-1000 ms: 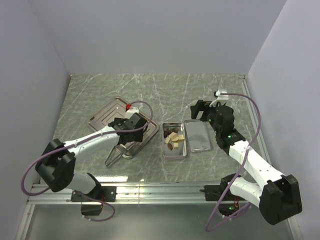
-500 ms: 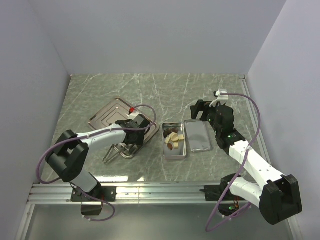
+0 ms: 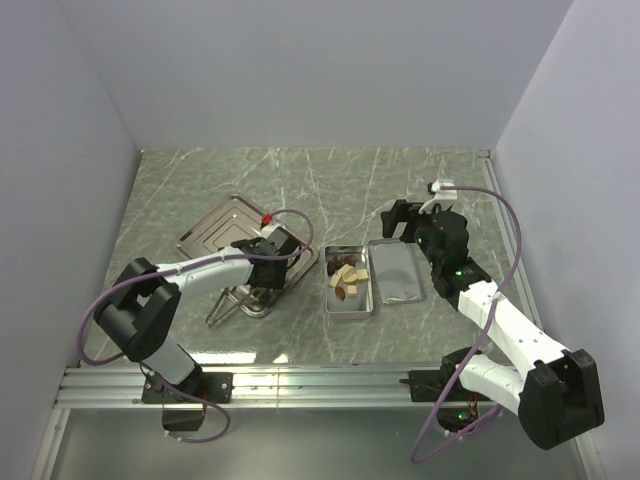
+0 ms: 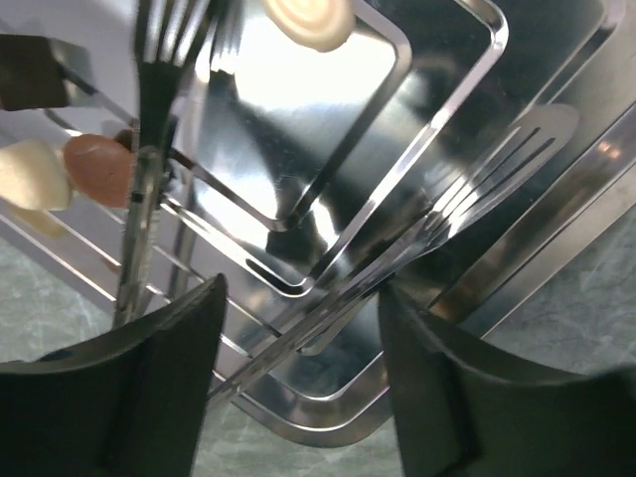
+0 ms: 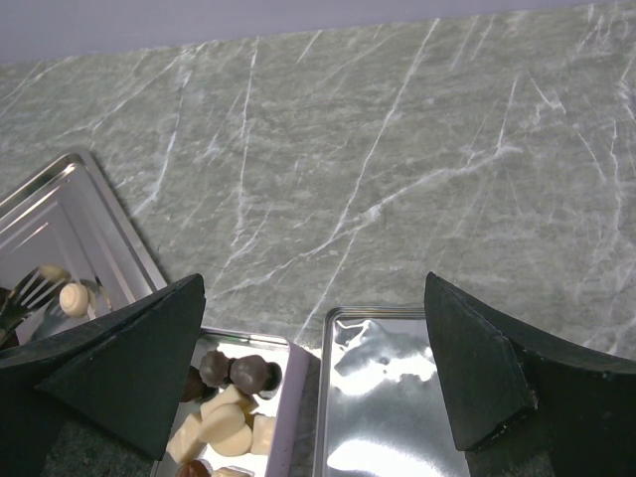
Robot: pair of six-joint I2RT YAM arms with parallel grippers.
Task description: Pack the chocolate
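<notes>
on the bench (image 3: 300,180), most chocolate (image 3: 347,276) lies in the open tin (image 3: 348,311); some cream and brown lumps sit on the tray (image 3: 213,228). the left hand (image 3: 264,264) straddles the tongs (image 4: 447,199), fingers apart; whether it grips them i cannot tell. the right hand (image 5: 314,281) hangs wide, holding nothing, near the lid (image 3: 400,272).

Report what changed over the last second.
The left arm drew its elbow up and inward; the left gripper shifted slightly toward the tongs, jaws straddling them, grip unclear. The right gripper, tin, lid, chocolate and tray stayed put.
</notes>
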